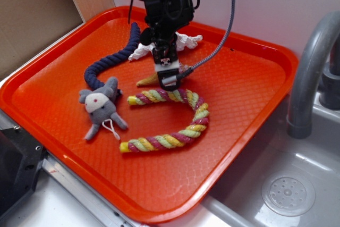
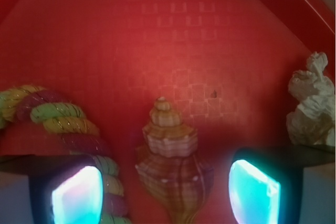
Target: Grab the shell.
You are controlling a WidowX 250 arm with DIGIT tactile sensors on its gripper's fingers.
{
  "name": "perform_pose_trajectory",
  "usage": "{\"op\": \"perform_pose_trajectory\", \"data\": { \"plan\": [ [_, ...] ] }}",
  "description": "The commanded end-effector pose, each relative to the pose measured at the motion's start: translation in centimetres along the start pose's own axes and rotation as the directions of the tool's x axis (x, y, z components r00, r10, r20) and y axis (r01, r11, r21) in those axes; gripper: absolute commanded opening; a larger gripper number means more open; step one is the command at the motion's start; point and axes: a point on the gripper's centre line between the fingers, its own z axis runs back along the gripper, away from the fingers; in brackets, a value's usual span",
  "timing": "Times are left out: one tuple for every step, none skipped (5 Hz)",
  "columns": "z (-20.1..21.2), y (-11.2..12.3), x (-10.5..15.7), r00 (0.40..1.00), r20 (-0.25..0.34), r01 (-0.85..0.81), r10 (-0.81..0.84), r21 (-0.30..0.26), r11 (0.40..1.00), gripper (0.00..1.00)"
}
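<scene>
Two glowing fingertips (image 2: 76, 195) fill the bottom of the wrist view, spread wide with the shell (image 2: 173, 169) lying between them at bottom centre, touching neither. Its spire points toward the middle of the frame. The rope (image 2: 68, 124) crowds the fingertip at lower left, and the paper wad (image 2: 312, 108) sits at right. Lowering the gripper (image 1: 168, 76) straight and closing across the broad ribbed body risks catching the rope.

Exterior cam sits up high in front, looking down at the whole orange tray (image 1: 255, 147), sink edge included. Wrist cam's right down near the tray floor, facing down at it. Both catch the shell (image 2: 173, 166), rope (image 2: 63, 121) and paper wad (image 2: 312, 108).
</scene>
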Motion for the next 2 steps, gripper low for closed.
{"op": "perform_pose_trajectory", "data": {
  "plan": [
    [-2.47, 0.12, 0.04, 0.994, -0.097, -0.052, 0.057, 0.047, 0.998, 1.00],
    [-3.39, -0.42, -0.03, 0.991, -0.127, -0.045, 0.051, 0.051, 0.998, 0.93]
  ]
}}
